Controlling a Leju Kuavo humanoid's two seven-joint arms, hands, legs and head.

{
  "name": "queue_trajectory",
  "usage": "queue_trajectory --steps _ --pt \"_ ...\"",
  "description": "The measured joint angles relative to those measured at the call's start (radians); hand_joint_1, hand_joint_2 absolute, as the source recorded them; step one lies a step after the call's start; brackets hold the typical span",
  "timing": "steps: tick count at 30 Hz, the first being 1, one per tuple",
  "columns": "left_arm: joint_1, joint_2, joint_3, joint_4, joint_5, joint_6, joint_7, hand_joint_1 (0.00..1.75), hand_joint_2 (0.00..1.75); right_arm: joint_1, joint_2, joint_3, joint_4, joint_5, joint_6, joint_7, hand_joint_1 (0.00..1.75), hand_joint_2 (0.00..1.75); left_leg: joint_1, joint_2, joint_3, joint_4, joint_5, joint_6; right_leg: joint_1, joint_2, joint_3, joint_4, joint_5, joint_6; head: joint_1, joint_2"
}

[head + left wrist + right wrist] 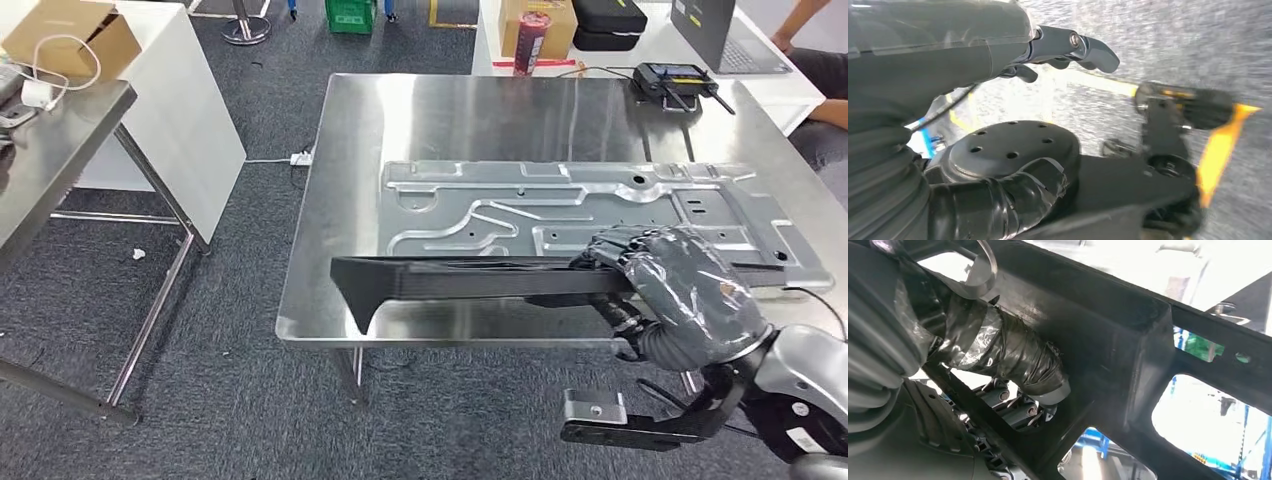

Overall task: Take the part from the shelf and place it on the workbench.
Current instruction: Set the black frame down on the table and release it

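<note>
A steel counter [450, 120] stands on grey carpet floor [230, 400]. A large stamped metal panel [560, 205] lies flat on it, toward its right side — ribbed and pierced with holes. A black controller with antennas [672, 82] rests at the far edge, with a thin cable just beside it.

No legible text, label, brand, number or sign seen anywhere. Red canister [530, 42] and cardboard boxes [72, 40] too small and blurred to be read; black controller [668, 80] unmarked as seen.
</note>
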Motion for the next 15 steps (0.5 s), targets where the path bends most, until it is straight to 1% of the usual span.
queue_trajectory --steps 1,2,3,4,5,6,7,8,9,10,11,13,14,15 --pt "-0.001 0.0 0.002 0.0 0.001 0.0 -0.002 0.0 1.75 -0.018 -0.016 -0.01 0.001 -0.009 0.022 0.007 1.75 1.75 -0.004 -0.002 0.009 -0.002 -0.006 0.008 0.006 0.002 -0.041 0.069 -0.025 -0.006 0.001 0.0" --pt "-0.002 -0.001 0.004 0.0 0.001 0.0 -0.003 0.0 1.75 -0.039 -0.031 -0.018 0.004 -0.019 0.047 0.014 1.75 1.75 -0.01 -0.004 0.016 -0.003 -0.014 0.015 0.014 0.004 -0.092 0.144 -0.048 -0.012 0.002 0.0" --pt "-0.003 -0.001 0.005 0.0 0.002 0.0 -0.004 0.0 1.75 -0.062 -0.046 -0.022 0.009 -0.029 0.073 0.022 1.75 1.75 -0.017 -0.007 0.024 -0.002 -0.022 0.021 0.022 0.005 -0.142 0.204 -0.055 -0.018 0.003 0.0" --pt "-0.003 -0.001 0.006 0.0 0.003 0.0 -0.004 0.0 1.75 -0.088 -0.061 -0.024 0.015 -0.039 0.098 0.03 1.75 1.75 -0.025 -0.01 0.034 -0.001 -0.032 0.027 0.031 0.006 -0.178 0.233 -0.04 -0.026 0.003 0.0" --pt "-0.002 -0.001 0.007 0.0 0.004 0.0 -0.005 0.0 1.75 -0.113 -0.074 -0.025 0.024 -0.049 0.121 0.038 1.75 1.75 -0.034 -0.015 0.047 -0.001 -0.042 0.031 0.04 0.007 -0.195 0.22 -0.001 -0.036 0.003 0.0" --pt "-0.002 -0.001 0.009 0.0 0.005 -0.001 -0.006 0.0 1.75 -0.14 -0.087 -0.024 0.032 -0.057 0.139 0.046 1.75 1.75 -0.042 -0.019 0.061 0.0 -0.053 0.035 0.05 0.01 -0.195 0.172 0.057 -0.05 0.003 0.0" --pt "-0.002 -0.002 0.011 0.0 0.007 -0.001 -0.006 0.0 1.75 -0.166 -0.099 -0.024 0.042 -0.063 0.153 0.052 1.75 1.75 -0.048 -0.023 0.073 0.0 -0.064 0.038 0.059 0.014 -0.184 0.112 0.111 -0.068 0.002 0.0" --pt "-0.002 -0.004 0.013 0.0 0.009 -0.002 -0.007 0.0 1.75 -0.19 -0.109 -0.023 0.052 -0.068 0.164 0.058 1.75 1.75 -0.054 -0.026 0.083 0.001 -0.072 0.04 0.066 0.018 -0.17 0.06 0.152 -0.084 0.0 0.0" --pt "-0.002 -0.005 0.016 0.001 0.01 -0.002 -0.009 0.0 1.75 -0.213 -0.119 -0.022 0.063 -0.071 0.172 0.062 1.75 1.75 -0.056 -0.029 0.087 0.001 -0.078 0.039 0.07 0.019 -0.157 0.022 0.172 -0.096 -0.003 0.0" --pt "-0.004 -0.006 0.019 0.001 0.012 -0.003 -0.01 0.0 1.75 -0.233 -0.129 -0.02 0.074 -0.073 0.178 0.067 1.75 1.75 -0.056 -0.031 0.087 0.002 -0.08 0.037 0.074 0.02 -0.149 0.003 0.173 -0.103 -0.005 0.0" --pt "-0.006 -0.006 0.021 0.001 0.013 -0.004 -0.01 0.0 1.75 -0.248 -0.138 -0.019 0.086 -0.074 0.182 0.071 1.75 1.75 -0.055 -0.032 0.086 0.001 -0.081 0.034 0.076 0.018 -0.145 -0.009 0.17 -0.105 -0.007 0.0" --pt "-0.007 -0.005 0.023 0.001 0.015 -0.005 -0.012 0.0 1.75 -0.263 -0.158 -0.017 0.113 -0.071 0.184 0.08 1.75 1.75 -0.058 -0.031 0.088 -0.003 -0.086 0.027 0.07 0.015 -0.125 -0.041 0.164 -0.106 -0.006 0.0" --pt "-0.007 -0.005 0.023 0.001 0.016 -0.006 -0.014 0.0 1.75 -0.263 -0.165 -0.017 0.128 -0.063 0.182 0.084 1.75 1.75 -0.058 -0.027 0.083 0.009 -0.094 0.019 0.064 0.012 -0.112 -0.057 0.163 -0.105 -0.008 0.0" --pt "-0.006 -0.004 0.024 0.001 0.017 -0.006 -0.016 0.0 1.75 -0.26 -0.171 -0.017 0.144 -0.05 0.177 0.087 1.75 1.75 -0.055 -0.023 0.066 0.041 -0.109 0.009 0.056 0.01 -0.098 -0.072 0.163 -0.104 -0.009 0.0"
